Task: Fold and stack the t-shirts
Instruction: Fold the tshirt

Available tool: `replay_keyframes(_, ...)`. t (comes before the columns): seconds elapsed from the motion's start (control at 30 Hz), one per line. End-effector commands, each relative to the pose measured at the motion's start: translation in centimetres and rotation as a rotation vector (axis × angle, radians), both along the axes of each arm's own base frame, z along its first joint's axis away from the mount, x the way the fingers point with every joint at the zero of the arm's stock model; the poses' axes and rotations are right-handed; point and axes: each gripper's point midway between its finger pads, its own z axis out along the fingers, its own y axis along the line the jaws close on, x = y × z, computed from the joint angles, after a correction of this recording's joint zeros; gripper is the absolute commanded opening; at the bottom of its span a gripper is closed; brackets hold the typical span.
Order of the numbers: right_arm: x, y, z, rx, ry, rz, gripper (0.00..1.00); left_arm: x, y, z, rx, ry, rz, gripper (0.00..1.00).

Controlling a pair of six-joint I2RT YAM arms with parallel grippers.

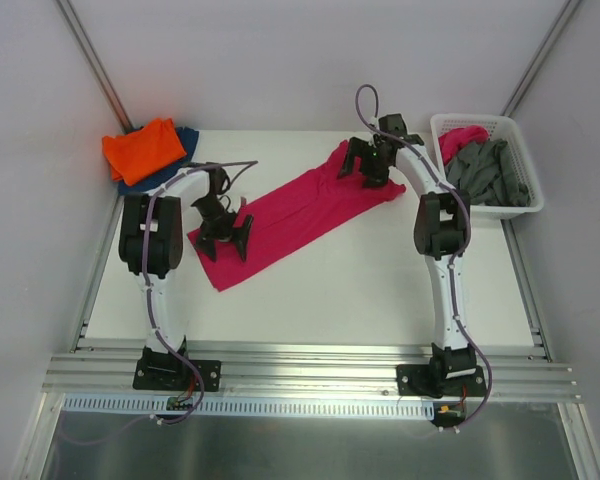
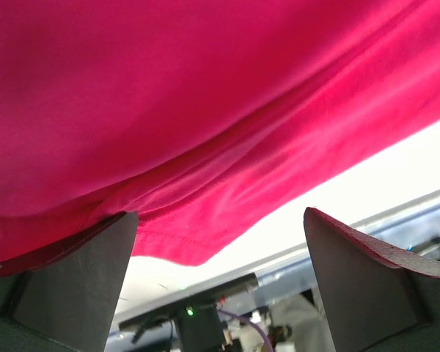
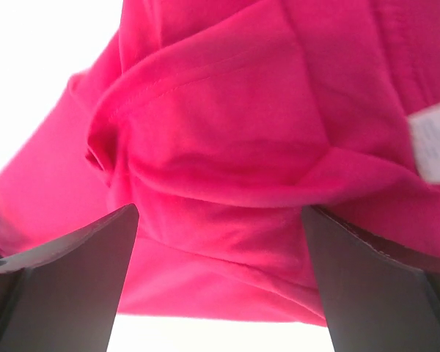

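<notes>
Plainly, desk [image 1: 360, 290]: white, with both arms bolted at its near edge.
Magenta t-shirt [image 1: 300, 210]: lies on the desk as a long diagonal band, running from near-left up to far-right between the two arms.
Basket [image 1: 480, 118]: white lattice, at the far right corner, just beside the shirt's far end.
Grey t-shirts [image 1: 490, 172]: heaped in the basket, with a bit of pink cloth [image 1: 460, 138] at its far left.
Orange t-shirt [image 1: 143, 148]: folded, at the far left corner, resting on top of a dark blue t-shirt [image 1: 187, 140].
Left jaws: spread wide and gripping nothing, over the near-left end of the magenta t-shirt; its hem [image 2: 169, 253] shows between the fingers [image 2: 73, 271].
Right jaws: spread wide and gripping nothing, over the rumpled far-right end.
Label [image 3: 434, 150]: white, on the magenta cloth in the right wrist view.
</notes>
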Motion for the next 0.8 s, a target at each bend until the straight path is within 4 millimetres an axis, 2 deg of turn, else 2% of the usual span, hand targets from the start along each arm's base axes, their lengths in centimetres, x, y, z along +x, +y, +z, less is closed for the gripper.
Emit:
replay_keyframes(0.0,2.3,1.4,-0.4,0.047,-0.043,-0.024,1.0,-3.2,-2.7,0.9,-0.026,0.048,-0.058,0.99)
replay_keyframes(0.13,3.2,2.3,-1.5,0.083,-0.041,-0.038,1.0,-6.7,-4.9,0.8,-0.043,0.107,-0.122,0.99)
replay_keyframes(0.33,4.6,3.4,-1.5,0.116,-0.082,-0.043,1.0,-8.7,-7.7,0.9,-0.051,0.119,-0.212,0.99)
replay_keyframes(0.37,4.6,3.7,-2.0,0.118,-0.074,-0.043,1.0,-9.2,-8.4,0.7,-0.049,0.13,-0.237,0.99)
replay_keyframes(0.53,5.1,4.3,-1.9,0.156,-0.083,-0.047,0.99,-10.6,-10.8,0.3,-0.056,0.157,-0.307,0.99)
replay_keyframes(0.77,6.0,4.4,-1.4,0.175,-0.11,-0.063,0.99,-14.3,-14.7,0.6,-0.087,0.184,-0.446,0.99)
